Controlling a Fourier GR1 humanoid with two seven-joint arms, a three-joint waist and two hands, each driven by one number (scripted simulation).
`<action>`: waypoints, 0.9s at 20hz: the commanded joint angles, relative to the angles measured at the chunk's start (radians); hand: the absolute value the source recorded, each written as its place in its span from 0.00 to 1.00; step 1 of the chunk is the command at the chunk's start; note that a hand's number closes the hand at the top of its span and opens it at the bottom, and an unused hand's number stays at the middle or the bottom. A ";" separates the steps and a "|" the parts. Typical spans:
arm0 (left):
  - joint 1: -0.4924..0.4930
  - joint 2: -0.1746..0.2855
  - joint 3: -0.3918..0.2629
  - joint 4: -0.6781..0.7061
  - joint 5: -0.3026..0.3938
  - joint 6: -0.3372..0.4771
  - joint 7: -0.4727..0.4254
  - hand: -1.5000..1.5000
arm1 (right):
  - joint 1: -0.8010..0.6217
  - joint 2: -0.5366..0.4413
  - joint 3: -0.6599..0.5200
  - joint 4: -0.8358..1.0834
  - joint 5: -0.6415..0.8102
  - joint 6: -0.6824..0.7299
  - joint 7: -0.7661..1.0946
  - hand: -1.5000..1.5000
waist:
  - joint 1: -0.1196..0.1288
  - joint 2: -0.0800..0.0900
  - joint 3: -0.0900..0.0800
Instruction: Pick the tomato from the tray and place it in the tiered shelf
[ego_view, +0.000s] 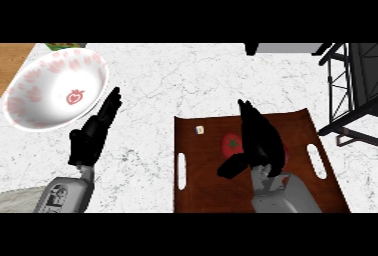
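A red tomato (232, 144) with a green stem lies on the brown wooden tray (299, 131), near its middle. My right hand (258, 140) is over the tray, right beside the tomato and partly covering its right side; its fingers point away from me and look straight, with the thumb hanging low at the left. My left hand (94, 132) rests open on the marble counter, left of the tray, fingers pointing up toward the bowl. The black wire tiered shelf (353, 85) stands at the far right.
A white bowl (52, 90) with pink strawberry prints sits at the upper left. A small pale item (198, 130) lies on the tray's upper left part. The tray has slot handles (181, 171) on both sides. A dark object (284, 48) stands at the counter's back edge.
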 joint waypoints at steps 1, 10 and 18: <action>0.075 -0.033 -0.039 -0.106 -0.031 0.017 0.027 0.50 | -0.026 0.009 -0.054 0.064 0.007 0.029 -0.013 0.00 | 0.004 0.000 0.000; -0.012 -0.038 0.015 0.012 -0.033 -0.028 -0.005 0.50 | 0.038 0.033 0.018 0.193 0.033 -0.126 -0.092 0.00 | 0.001 0.001 0.000; 0.022 -0.017 0.051 -0.027 -0.027 -0.060 -0.005 0.50 | 0.039 -0.013 -0.029 0.139 0.009 0.060 -0.117 1.00 | 0.000 0.000 0.000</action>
